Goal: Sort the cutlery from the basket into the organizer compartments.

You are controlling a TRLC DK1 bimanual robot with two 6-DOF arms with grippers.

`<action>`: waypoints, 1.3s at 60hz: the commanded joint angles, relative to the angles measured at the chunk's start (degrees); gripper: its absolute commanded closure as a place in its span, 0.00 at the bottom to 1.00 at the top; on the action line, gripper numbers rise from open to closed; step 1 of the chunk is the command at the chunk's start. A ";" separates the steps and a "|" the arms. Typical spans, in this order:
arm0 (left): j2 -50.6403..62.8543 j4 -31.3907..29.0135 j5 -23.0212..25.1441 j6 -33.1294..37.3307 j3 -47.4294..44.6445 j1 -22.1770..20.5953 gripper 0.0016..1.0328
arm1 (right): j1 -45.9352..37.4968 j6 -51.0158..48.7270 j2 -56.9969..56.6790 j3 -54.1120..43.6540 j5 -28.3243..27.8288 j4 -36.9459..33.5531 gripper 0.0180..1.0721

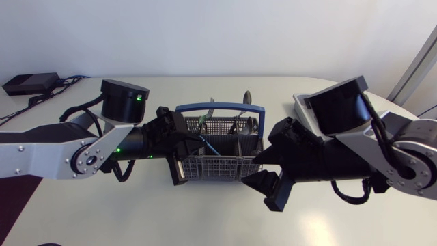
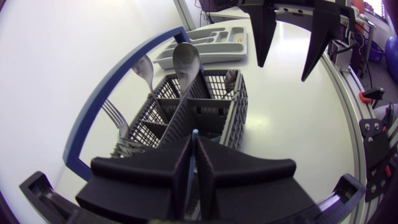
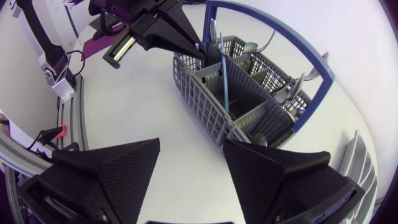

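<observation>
A grey mesh cutlery basket (image 1: 225, 164) with a blue hoop handle (image 1: 218, 106) stands mid-table. It holds spoons (image 2: 185, 59), a fork (image 2: 115, 116) and more cutlery. My left gripper (image 1: 193, 142) is at the basket's left end, shut on the thin blue handle of a utensil (image 2: 194, 138) that stands in a compartment; its working end is hidden. My right gripper (image 1: 263, 175) hovers open and empty just off the basket's right end (image 3: 249, 106). The grey organizer (image 2: 205, 45) lies at the back right, largely covered by my right arm in the head view.
A black box (image 1: 29, 83) with cables lies at the table's far left corner. White tabletop (image 1: 205, 219) stretches in front of the basket.
</observation>
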 commanded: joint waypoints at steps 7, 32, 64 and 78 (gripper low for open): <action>-3.82 -1.33 0.78 -2.75 1.88 1.41 0.97 | 1.44 0.04 -0.13 -1.05 0.55 0.23 0.29; -14.46 -6.26 6.06 -8.55 4.61 5.28 0.97 | 2.67 -0.75 -1.36 -0.17 0.55 0.06 0.29; -22.89 -10.12 20.74 -27.89 9.70 9.67 0.97 | 7.60 -1.72 -0.48 10.02 0.37 1.64 0.29; -21.93 -9.42 29.61 -34.04 11.02 13.19 0.97 | 10.15 -1.72 3.21 14.07 0.02 3.04 0.29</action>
